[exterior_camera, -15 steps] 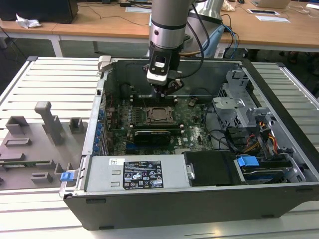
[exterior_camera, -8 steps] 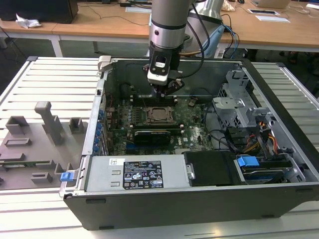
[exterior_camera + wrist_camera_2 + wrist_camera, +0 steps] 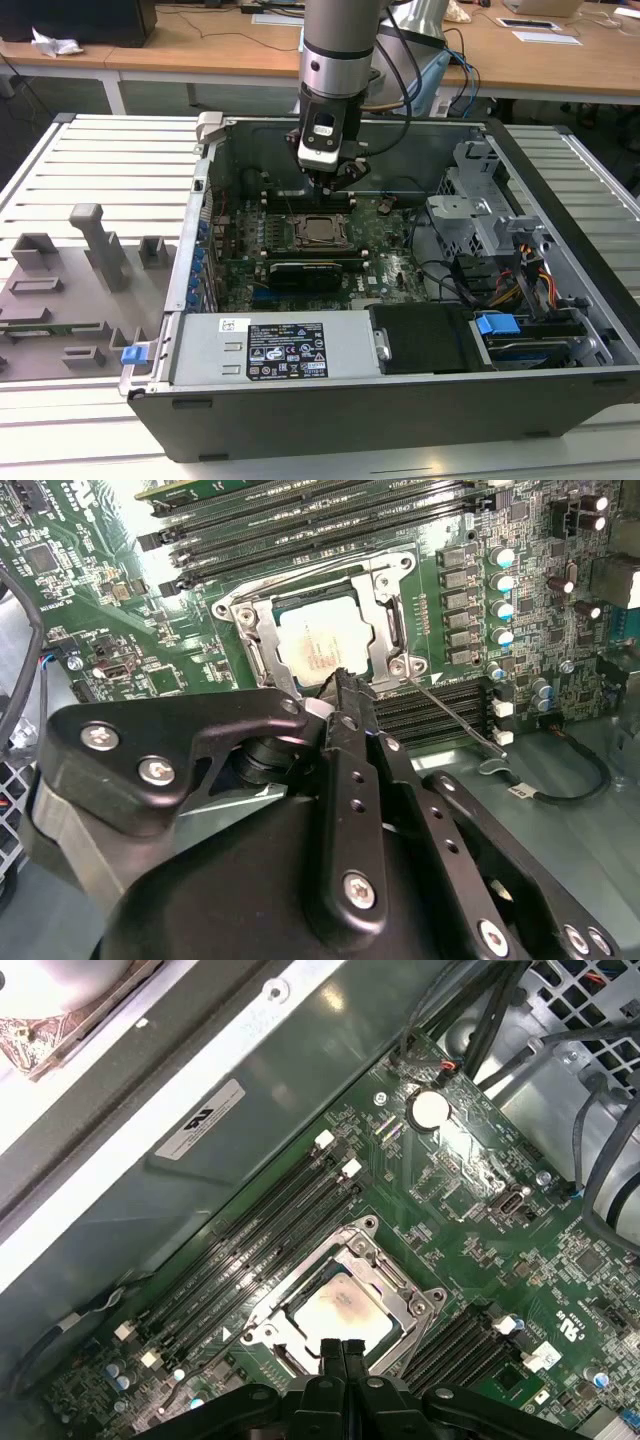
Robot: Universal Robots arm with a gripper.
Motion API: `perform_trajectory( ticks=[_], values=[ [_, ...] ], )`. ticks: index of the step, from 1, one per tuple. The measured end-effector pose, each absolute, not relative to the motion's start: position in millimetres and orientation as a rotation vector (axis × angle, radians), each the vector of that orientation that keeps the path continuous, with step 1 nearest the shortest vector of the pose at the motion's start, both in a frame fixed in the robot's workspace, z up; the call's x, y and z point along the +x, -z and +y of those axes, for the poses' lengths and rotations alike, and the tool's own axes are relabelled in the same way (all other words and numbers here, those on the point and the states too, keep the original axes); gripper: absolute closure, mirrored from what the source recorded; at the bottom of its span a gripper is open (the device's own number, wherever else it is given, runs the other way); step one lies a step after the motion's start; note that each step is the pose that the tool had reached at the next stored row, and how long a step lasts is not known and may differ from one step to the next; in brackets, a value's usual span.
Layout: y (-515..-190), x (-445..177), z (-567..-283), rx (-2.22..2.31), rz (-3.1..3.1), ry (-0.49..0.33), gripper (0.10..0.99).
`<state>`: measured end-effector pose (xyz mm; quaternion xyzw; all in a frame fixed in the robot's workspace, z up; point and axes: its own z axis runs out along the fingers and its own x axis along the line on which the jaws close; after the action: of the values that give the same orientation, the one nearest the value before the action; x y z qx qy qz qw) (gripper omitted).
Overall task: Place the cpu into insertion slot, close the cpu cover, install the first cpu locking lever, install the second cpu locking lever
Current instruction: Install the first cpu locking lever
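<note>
My gripper (image 3: 341,1346), jaws shut on nothing, hangs at the cpu cover (image 3: 397,1285) edge, cpu (image 3: 340,1310) seated within, memory slots (image 3: 270,1230) crowding 2 sides; the second wrist view adds 1 thin lever (image 3: 455,718) angled outward.

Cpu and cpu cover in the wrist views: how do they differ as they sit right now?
The cpu is a solid pale square; the cpu cover is an open frame with a central window. The cpu cover is larger, and the cpu shows through its window. Both are metal and lie flat on the green motherboard.
</note>
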<state>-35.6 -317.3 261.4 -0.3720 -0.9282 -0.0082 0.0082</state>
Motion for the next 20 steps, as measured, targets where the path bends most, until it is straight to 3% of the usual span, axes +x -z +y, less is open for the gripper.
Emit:
perform_trajectory(
  ticks=[20],
  values=[
    [-261.4,-35.6,-317.3,-0.953,-2.975,0.024,0.98]
  ],
)
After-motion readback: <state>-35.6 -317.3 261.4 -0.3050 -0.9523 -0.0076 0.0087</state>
